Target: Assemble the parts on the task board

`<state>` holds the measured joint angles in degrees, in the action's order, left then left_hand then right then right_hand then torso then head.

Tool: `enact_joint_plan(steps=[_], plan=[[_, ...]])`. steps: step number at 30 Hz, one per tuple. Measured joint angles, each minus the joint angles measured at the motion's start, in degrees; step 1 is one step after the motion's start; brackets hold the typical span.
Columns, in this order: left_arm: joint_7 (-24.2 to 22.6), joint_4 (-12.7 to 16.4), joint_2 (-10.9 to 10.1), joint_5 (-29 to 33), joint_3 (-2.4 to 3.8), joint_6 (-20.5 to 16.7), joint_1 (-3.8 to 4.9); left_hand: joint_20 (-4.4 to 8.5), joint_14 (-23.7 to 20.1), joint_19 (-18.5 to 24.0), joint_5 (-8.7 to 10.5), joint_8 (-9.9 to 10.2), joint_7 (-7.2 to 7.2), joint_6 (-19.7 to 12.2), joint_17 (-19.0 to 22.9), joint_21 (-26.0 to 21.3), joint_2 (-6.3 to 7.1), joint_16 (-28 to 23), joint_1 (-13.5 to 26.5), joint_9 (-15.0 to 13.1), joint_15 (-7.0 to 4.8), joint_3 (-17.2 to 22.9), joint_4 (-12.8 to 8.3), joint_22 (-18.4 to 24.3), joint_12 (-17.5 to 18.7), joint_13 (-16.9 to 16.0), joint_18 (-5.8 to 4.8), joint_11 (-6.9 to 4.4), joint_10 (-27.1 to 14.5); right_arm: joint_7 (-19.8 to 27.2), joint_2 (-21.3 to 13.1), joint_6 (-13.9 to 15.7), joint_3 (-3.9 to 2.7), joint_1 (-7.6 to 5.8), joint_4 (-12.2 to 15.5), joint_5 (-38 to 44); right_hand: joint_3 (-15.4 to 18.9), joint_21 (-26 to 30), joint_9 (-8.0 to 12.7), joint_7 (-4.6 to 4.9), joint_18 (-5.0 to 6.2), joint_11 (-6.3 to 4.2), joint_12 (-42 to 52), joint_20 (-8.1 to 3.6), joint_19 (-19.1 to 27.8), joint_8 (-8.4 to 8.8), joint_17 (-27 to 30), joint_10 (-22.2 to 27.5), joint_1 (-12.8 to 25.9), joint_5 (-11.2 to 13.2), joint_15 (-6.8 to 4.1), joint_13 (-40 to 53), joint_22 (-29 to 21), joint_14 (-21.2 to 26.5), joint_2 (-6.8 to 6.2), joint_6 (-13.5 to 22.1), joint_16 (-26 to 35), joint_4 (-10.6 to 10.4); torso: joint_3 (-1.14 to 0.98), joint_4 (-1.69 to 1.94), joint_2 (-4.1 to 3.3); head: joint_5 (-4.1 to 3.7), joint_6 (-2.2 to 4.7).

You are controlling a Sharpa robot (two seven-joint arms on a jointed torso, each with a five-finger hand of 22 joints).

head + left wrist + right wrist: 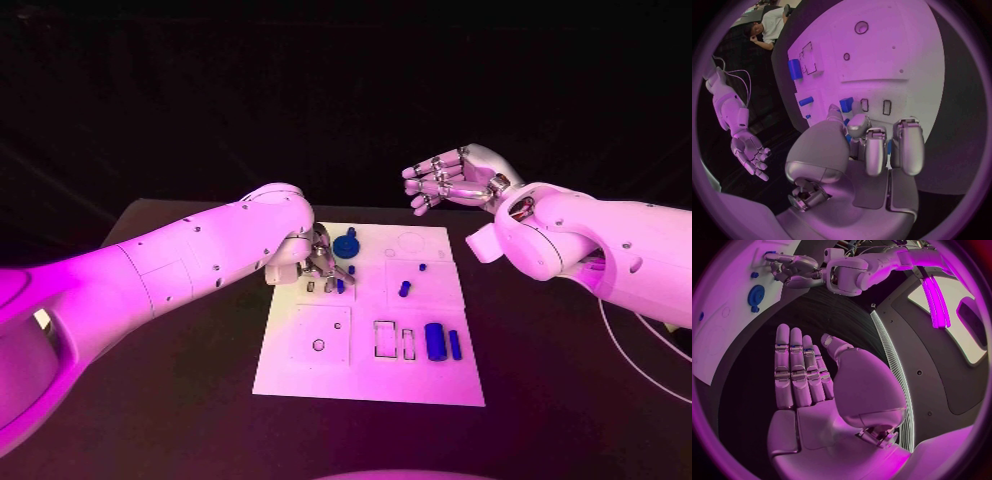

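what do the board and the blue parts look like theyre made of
Board: looks like rigid white plastic or painted plate, matte, with crisp cut slots and round holes. Blue parts: probably moulded or printed plastic, uniformly opaque blue with soft edges and little shine. Neither can be told for certain.

I work at a black table (159, 400) with a dull, matte top that takes little shine. Its surface runs out wide to my left and right and comes close in toward me at the near side. At the far side it ends in a straight edge, with a corner visible at the far left. Beyond that edge hangs a dark backdrop (346, 90), nearly black, with faint slanting creases like folds in cloth; it fills everything behind the table from left to right. The light falls on the tabletop in front of me, and the far background lies in shadow. I cannot make out the floor.
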<state>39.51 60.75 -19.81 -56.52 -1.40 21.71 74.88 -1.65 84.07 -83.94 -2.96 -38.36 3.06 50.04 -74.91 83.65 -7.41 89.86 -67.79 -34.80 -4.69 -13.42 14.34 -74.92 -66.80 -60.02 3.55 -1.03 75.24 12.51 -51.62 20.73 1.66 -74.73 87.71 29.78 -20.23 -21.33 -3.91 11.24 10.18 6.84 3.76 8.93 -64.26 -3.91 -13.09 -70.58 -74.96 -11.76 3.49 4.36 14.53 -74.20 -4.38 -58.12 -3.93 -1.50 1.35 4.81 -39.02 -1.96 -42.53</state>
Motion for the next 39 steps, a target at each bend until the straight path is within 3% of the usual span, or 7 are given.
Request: enact_joint_plan(steps=[19, 23, 28, 32, 36, 38, 39], plan=[[-0.09, -0.60, 0.57, 0.06, -0.08, 0.68, -0.05, 0.00, 0.00, 0.00, 0.00, 0.00, -0.20, -0.20, -0.03, 0.00, 0.03, 0.00, -0.51, -0.15, 0.00, 0.18, -0.46, 0.00, 0.00, -0.07, 0.00, 0.00, 0.00, 0.08, 0.23, -0.85, 0.02, 0.06, -0.04, 0.13, 0.00, 0.28, -0.01, 0.02, 0.00, 0.20, 0.00, 0.00, 0.00, 0.00, 0.21, 0.20, 0.00, 0.00, 0.00, -0.09, -0.19, 0.00, 0.00, 0.01, 0.00, 0.00, -0.01, 0.02, 0.00, -0.18, -0.34], [-0.11, -0.70, 0.64, 0.15, -0.08, 0.68, -0.07, 0.00, 0.00, 0.00, 0.00, 0.00, -0.20, -0.20, -0.04, 0.00, -0.84, 0.00, -1.38, -0.38, 0.00, 0.64, -0.92, 0.00, 0.00, -0.13, 0.00, 0.00, 0.00, 0.06, 0.28, -0.90, 0.03, 0.07, -0.09, 0.14, 0.09, 0.27, -0.01, 0.02, 0.00, 0.20, 0.00, 0.00, 0.00, 0.00, 0.21, 0.20, 0.00, 0.00, 0.00, -0.13, -0.19, -0.01, 0.00, 0.01, 0.00, -0.09, -0.03, 0.06, 0.02, -0.18, -0.40], [-0.21, -0.73, 0.68, 0.47, -0.09, 0.68, -0.08, 0.00, 0.00, 0.00, 0.01, 0.00, -0.53, -0.94, -0.04, 0.00, -2.95, 0.00, -6.39, -0.73, 0.00, 4.22, -4.00, 0.01, 0.15, -0.10, 0.00, -0.32, -0.33, -0.07, 0.44, -1.08, 0.03, 0.13, -0.15, 0.22, 0.16, 0.27, -0.01, 0.02, 0.00, 0.20, 0.00, 0.00, 0.01, 0.00, 0.29, 0.20, 0.00, -0.21, 0.00, -0.16, -0.27, 0.00, 0.00, 0.01, 0.00, -0.16, -0.03, 0.09, 0.03, -0.11, -0.43], [-0.54, -0.72, 0.68, 0.88, 0.05, 0.67, 0.09, 0.02, -0.11, -0.02, 0.29, 1.30, -0.59, -2.16, -0.04, -0.12, -3.33, 0.00, -11.37, -0.43, -0.11, 8.57, -7.39, 0.01, 0.97, 0.31, 0.00, -0.92, -0.94, -0.18, 0.53, -1.29, 0.06, 0.24, -0.21, 0.33, 0.25, 0.47, -0.01, 0.01, 0.00, 0.20, 0.00, 0.00, 0.01, 0.00, 0.32, 0.20, 0.00, -0.21, 0.00, -0.17, -0.29, -0.01, 0.00, 0.01, 0.00, -0.07, -0.05, 0.09, 0.03, -0.06, -0.48], [-0.97, -0.68, 0.63, 1.35, 0.07, 0.62, 0.11, 0.21, -0.21, -0.22, -0.56, 2.69, -0.25, -3.43, -0.03, -0.29, -3.02, 0.00, -14.53, -0.16, -0.20, 10.93, -5.05, 0.01, 2.31, 1.11, 0.01, -0.19, -2.05, -0.33, 0.58, -1.50, 0.06, 0.32, -0.31, 0.43, 0.32, 0.51, -0.01, 0.01, 0.00, 0.20, 0.00, 0.00, 0.01, 0.00, 0.36, 0.20, 0.00, -0.21, 0.00, -0.21, -0.33, 0.00, 0.00, 0.01, 0.00, 0.00, -0.05, 0.09, 0.03, -0.02, -0.55], [-1.15, -0.66, 0.56, 1.61, 0.00, 0.59, -0.02, 0.03, -0.21, -0.03, -1.06, 2.81, -0.05, -3.36, -0.04, -0.29, -1.82, 0.00, -14.31, -0.26, -0.20, 13.35, -2.63, 0.01, 2.46, 1.38, 0.00, 0.03, -1.85, -0.42, 0.61, -1.61, 0.07, 0.34, -0.35, 0.48, 0.32, 0.50, -0.01, 0.01, 0.00, 0.20, 0.00, 0.00, 0.01, 0.00, 0.35, 0.20, 0.00, -0.21, -0.01, -0.21, -0.33, 0.00, 0.00, 0.01, 0.00, 0.00, -0.05, 0.09, 0.04, 0.01, -0.59], [-1.21, -0.66, 0.52, 1.70, -0.03, 0.56, -0.06, -0.11, -0.14, 0.11, -1.39, 2.80, 0.34, -3.15, -0.03, -0.29, -0.35, 0.00, -12.95, -1.01, -0.14, 15.75, -1.61, 0.01, 2.62, 1.46, 0.01, 0.02, -1.85, -0.46, 0.62, -1.67, 0.07, 0.35, -0.37, 0.50, 0.32, 0.50, -0.01, 0.01, 0.00, 0.20, 0.00, 0.00, 0.01, 0.00, 0.35, 0.20, 0.00, -0.21, -0.01, -0.21, -0.33, -0.01, 0.00, 0.01, 0.00, 0.00, -0.05, 0.09, 0.05, 0.04, -0.60]])
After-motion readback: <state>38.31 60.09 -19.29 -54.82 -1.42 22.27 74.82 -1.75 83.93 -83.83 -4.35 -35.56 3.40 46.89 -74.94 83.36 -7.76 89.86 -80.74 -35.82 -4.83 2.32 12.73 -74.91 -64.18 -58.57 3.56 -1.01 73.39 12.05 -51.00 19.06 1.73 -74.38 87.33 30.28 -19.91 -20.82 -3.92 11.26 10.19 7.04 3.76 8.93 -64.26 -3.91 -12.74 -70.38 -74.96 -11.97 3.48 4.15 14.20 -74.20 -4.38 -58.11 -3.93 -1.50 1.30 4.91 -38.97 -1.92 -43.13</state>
